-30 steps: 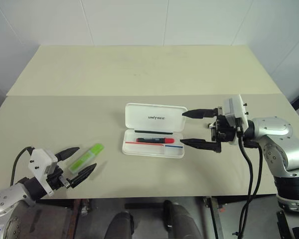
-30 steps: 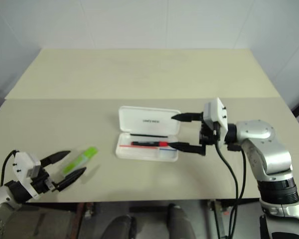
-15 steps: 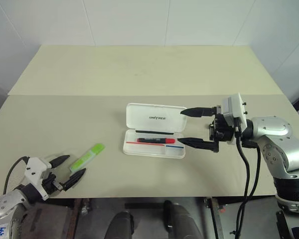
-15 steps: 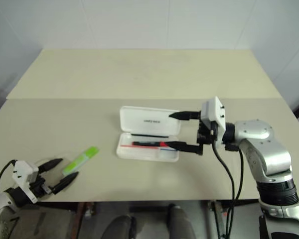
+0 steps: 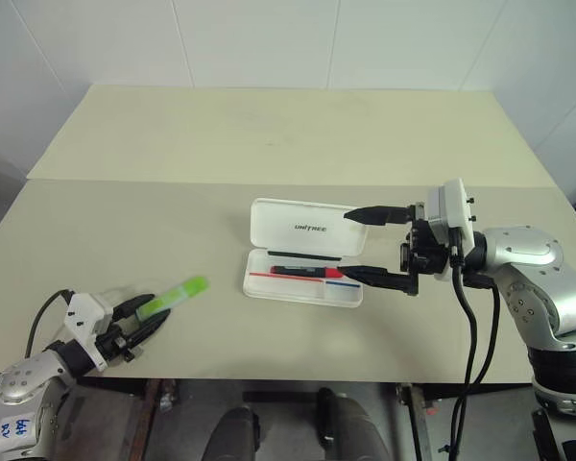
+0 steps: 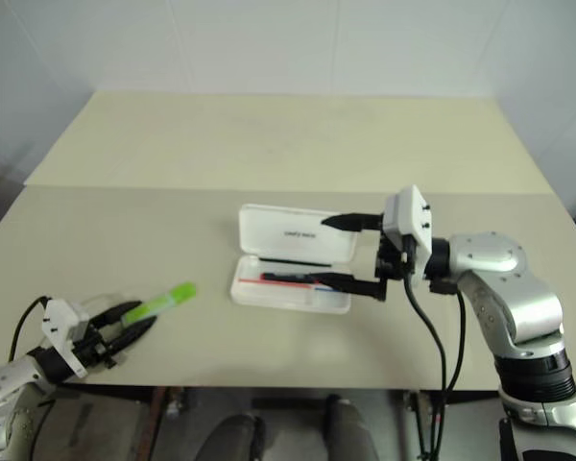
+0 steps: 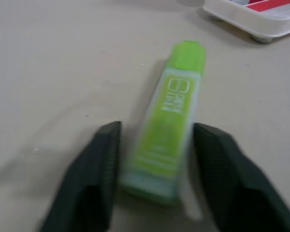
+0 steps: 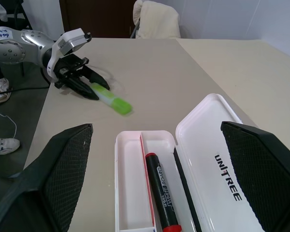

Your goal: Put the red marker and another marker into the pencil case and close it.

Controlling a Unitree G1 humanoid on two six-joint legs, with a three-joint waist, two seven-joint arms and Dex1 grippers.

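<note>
we are closing the left gripper (image 7: 152,169), wide a second ago, on the highlighter (image 7: 170,121) now lying between its fingers on the table (image 5: 269,144), while the right gripper (image 5: 363,244) is hovering spread beside the open case (image 5: 302,264) holding the red marker (image 8: 162,193).

The left gripper (image 5: 142,318) sits low at the near left, pointing forward and to the right, its two black fingers (image 7: 99,169) narrowed but apart, one on each side of the green highlighter (image 7: 170,116) without clearly pressing it. The right arm is bent in from the right side, wrist raised, and the right gripper (image 5: 365,245) points level toward the left with its fingers spread wide, one above the other.
</note>
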